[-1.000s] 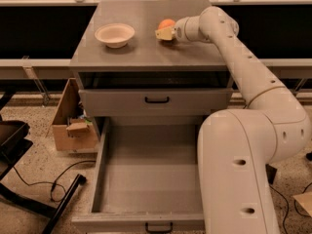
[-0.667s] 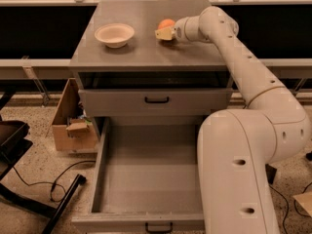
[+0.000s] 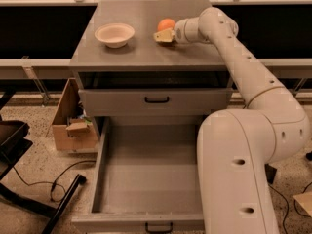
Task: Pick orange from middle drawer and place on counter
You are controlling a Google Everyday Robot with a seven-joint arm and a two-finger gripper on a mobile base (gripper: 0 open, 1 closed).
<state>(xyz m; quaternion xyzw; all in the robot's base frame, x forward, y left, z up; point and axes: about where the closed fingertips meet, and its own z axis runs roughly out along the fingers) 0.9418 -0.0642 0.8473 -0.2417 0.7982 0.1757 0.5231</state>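
Observation:
The orange (image 3: 166,24) rests on the grey counter (image 3: 146,52), right of centre towards the back. My gripper (image 3: 164,36) reaches in from the right at counter height and is right against the orange's near side, covering its lower part. The middle drawer (image 3: 146,169) is pulled fully out below, and its grey floor shows nothing inside. Its black handle (image 3: 159,226) is at the bottom edge of the view.
A beige bowl (image 3: 114,34) stands on the counter left of the orange. The upper drawer front (image 3: 156,101) is closed. A cardboard box (image 3: 73,123) sits on the floor to the left, with cables and a black stand leg (image 3: 58,206). My arm's large white body (image 3: 239,169) overlaps the drawer's right side.

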